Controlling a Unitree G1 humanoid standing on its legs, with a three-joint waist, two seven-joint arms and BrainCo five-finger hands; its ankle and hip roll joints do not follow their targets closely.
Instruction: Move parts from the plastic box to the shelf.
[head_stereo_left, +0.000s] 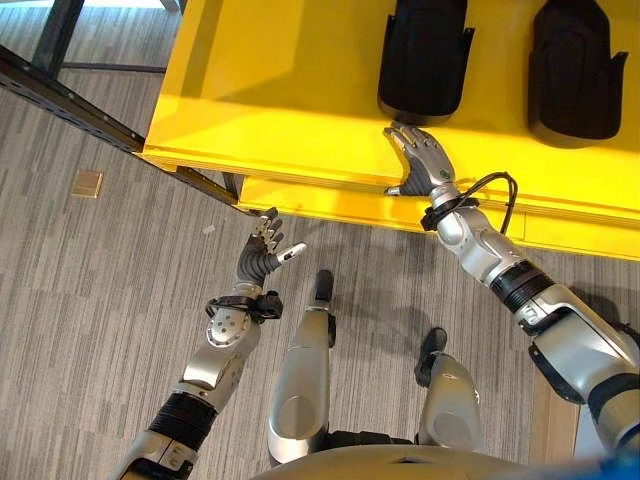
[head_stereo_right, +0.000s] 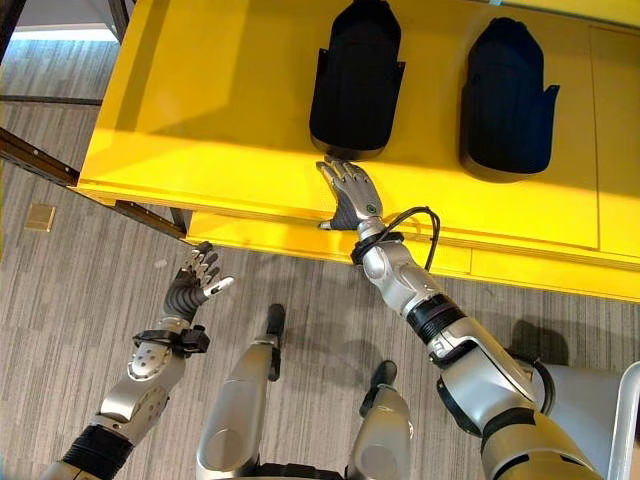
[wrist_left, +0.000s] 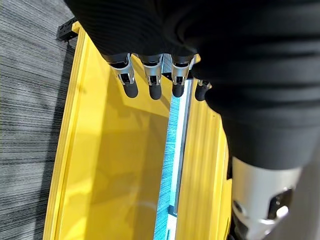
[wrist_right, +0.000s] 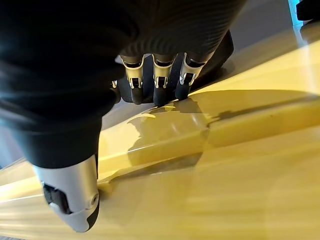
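Two black moulded parts lie on the yellow shelf (head_stereo_left: 270, 90): one (head_stereo_left: 425, 55) just beyond my right hand, the other (head_stereo_left: 575, 65) further right. My right hand (head_stereo_left: 422, 158) rests flat on the shelf's front edge, open, its fingertips (wrist_right: 160, 90) at the near end of the first part (wrist_right: 220, 55) and holding nothing. My left hand (head_stereo_left: 262, 252) hangs over the floor in front of the shelf, open and empty, with its fingers (wrist_left: 152, 82) straight and the shelf (wrist_left: 115, 150) past them.
A dark metal frame beam (head_stereo_left: 60, 100) runs under the shelf's left side. A small tan square (head_stereo_left: 87, 183) lies on the grey floor. A lower yellow ledge (head_stereo_left: 330, 205) juts out below the shelf's front edge.
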